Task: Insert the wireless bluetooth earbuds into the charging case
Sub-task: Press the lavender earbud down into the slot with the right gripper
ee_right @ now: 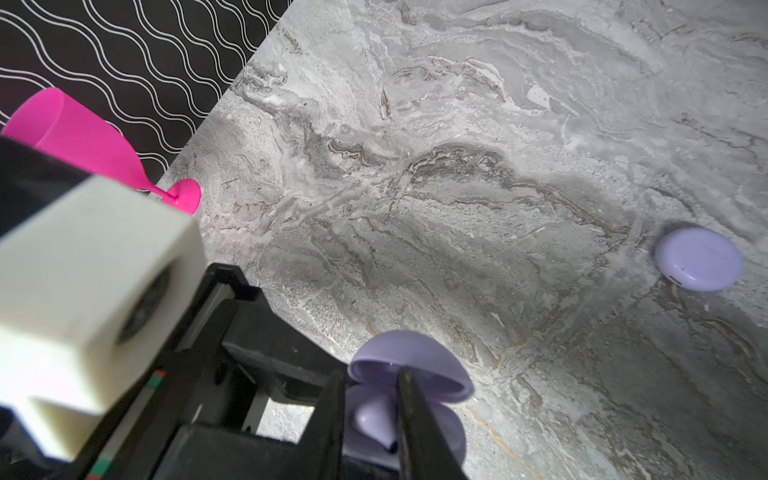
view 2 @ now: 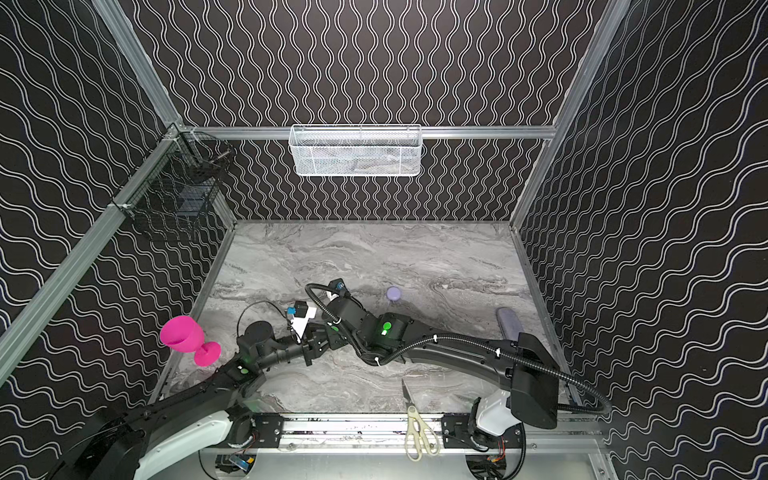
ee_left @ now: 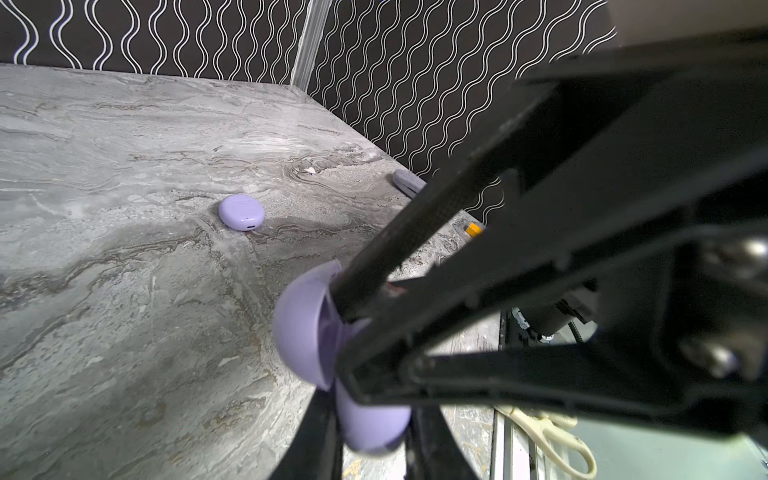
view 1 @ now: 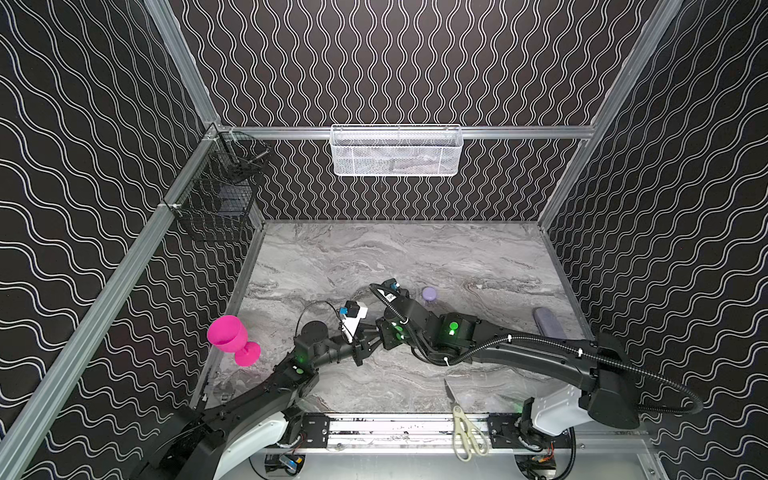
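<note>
Earbud [ee_right: 370, 419]: sits in the open charging case [ee_right: 409, 365], between R claw [ee_right: 371, 376] fingers, long axis roughly along them.
R claw: brackets the bud; gripping or freed, can't tell.
L claw [ee_left: 372, 415]: clenched on case base.
Next: R arm nearest; prob. needs a straight pull-back.

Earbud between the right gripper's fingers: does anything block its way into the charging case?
Nothing visible does. The case lid stands open, and the earbud already lies in the base, between the fingers of the right gripper.
</note>
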Robot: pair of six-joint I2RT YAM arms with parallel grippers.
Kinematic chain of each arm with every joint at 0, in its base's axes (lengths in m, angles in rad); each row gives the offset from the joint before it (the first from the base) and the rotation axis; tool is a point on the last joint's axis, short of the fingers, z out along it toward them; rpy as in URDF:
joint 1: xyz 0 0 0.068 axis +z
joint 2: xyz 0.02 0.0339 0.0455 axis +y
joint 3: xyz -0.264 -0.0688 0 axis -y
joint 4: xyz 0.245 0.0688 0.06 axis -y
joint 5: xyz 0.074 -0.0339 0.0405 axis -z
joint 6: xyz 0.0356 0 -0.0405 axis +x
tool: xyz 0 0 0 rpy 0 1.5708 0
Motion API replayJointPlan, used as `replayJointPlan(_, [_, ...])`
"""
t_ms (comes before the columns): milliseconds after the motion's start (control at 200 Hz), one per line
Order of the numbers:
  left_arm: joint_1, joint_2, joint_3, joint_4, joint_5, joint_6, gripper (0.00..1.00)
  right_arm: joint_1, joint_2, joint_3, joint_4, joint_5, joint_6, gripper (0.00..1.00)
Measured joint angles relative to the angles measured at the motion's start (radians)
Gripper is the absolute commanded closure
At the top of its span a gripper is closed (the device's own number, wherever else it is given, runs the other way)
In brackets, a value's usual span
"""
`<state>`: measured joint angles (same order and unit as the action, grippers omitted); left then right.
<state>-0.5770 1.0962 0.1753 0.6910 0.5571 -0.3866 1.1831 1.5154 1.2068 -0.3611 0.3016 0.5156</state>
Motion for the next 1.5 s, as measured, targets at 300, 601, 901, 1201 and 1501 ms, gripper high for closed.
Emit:
replayJointPlan(300, [0.001, -0.024, -0.004, -0.008, -0.008, 0.000, 0.77, 0.000, 0.003, 0.010, 0.000, -0.011, 0.000, 0.70])
replayJointPlan(601, [0.001, -0.036, -0.005, -0.016, -0.012, 0.001, 0.77, 0.001, 0.003, 0.014, -0.001, -0.010, 0.000, 0.69])
replayJointPlan(901, [0.002, -0.037, -0.005, -0.015, -0.015, 0.002, 0.77, 0.000, -0.001, 0.034, -0.022, 0.025, -0.001, 0.67])
replayJointPlan(1201, [0.002, -0.032, -0.005, -0.012, -0.015, 0.002, 0.77, -0.006, -0.006, 0.037, -0.035, 0.056, -0.003, 0.69])
replayJointPlan(1501, [0.002, -0.044, -0.005, -0.012, -0.014, 0.002, 0.77, -0.008, -0.006, 0.037, -0.044, 0.062, -0.004, 0.70])
